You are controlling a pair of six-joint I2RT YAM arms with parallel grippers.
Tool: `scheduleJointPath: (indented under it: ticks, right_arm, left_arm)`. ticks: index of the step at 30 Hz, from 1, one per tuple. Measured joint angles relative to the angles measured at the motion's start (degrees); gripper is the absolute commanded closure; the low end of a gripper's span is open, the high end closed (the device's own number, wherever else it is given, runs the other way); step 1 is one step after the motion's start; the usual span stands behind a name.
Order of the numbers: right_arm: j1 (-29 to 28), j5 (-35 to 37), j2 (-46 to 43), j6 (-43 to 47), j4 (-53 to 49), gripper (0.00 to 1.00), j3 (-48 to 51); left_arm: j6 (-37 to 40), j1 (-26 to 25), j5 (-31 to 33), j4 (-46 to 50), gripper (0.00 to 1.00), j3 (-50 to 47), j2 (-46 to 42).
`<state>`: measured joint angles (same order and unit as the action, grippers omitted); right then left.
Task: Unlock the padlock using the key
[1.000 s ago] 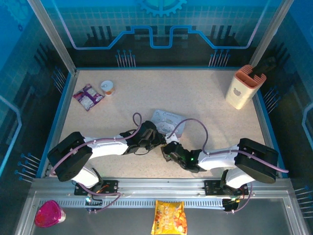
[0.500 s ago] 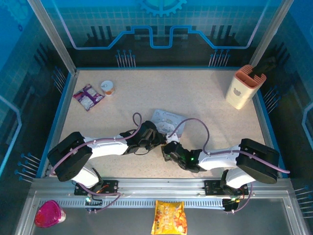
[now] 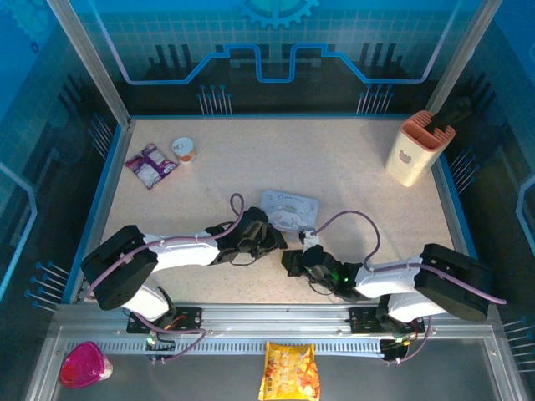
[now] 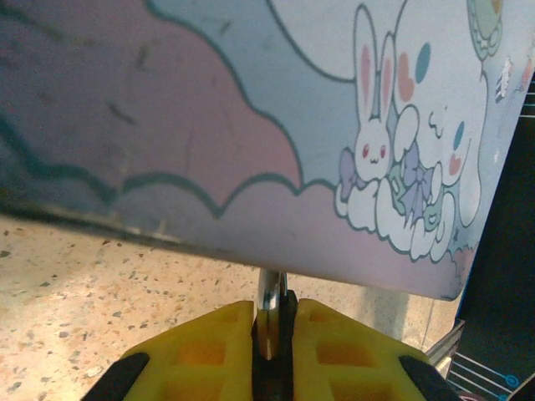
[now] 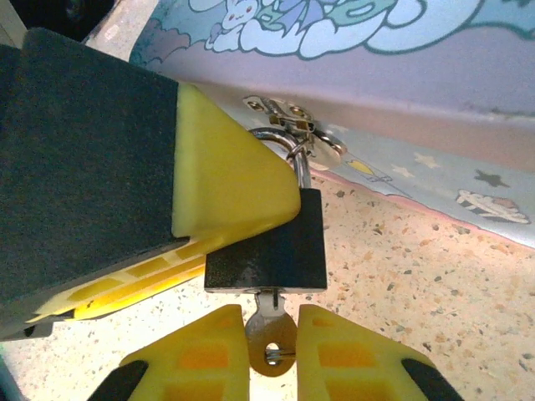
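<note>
Right arm [image 3: 393, 276] just swung out toward 4 o'clock: right pincer [image 5: 272, 322] pinches the key [image 5: 269, 344] seated in the padlock [image 5: 266, 251], left pincer [image 4: 273, 311] clamps the lock, so it's probably turning.

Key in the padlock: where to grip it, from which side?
The key's flat holed bow, the only part outside the padlock. Come from the keyway end, in line with the keyway, so a wrist roll likely turns it.

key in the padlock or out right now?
In. Right wrist view: the key runs up into the bottom of the padlock; only its head sticks out, between the fingers of the right tool.
</note>
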<state>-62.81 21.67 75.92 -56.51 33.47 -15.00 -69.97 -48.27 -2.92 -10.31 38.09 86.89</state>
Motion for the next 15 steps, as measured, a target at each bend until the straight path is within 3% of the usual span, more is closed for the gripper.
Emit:
scheduleJointPath:
  ticks: [7,15]
  right_arm:
    - [1.0,-2.3,-0.6,-1.5,1.3,1.0,0.9]
    - [4.1,-7.2,2.3,-5.7,11.5,1.0,4.8]
  left_arm:
    - [1.0,-0.4,-0.3,-0.3,0.83,0.0,0.0]
    - [0.9,-0.4,-0.3,-1.7,0.88,-0.7,0.2]
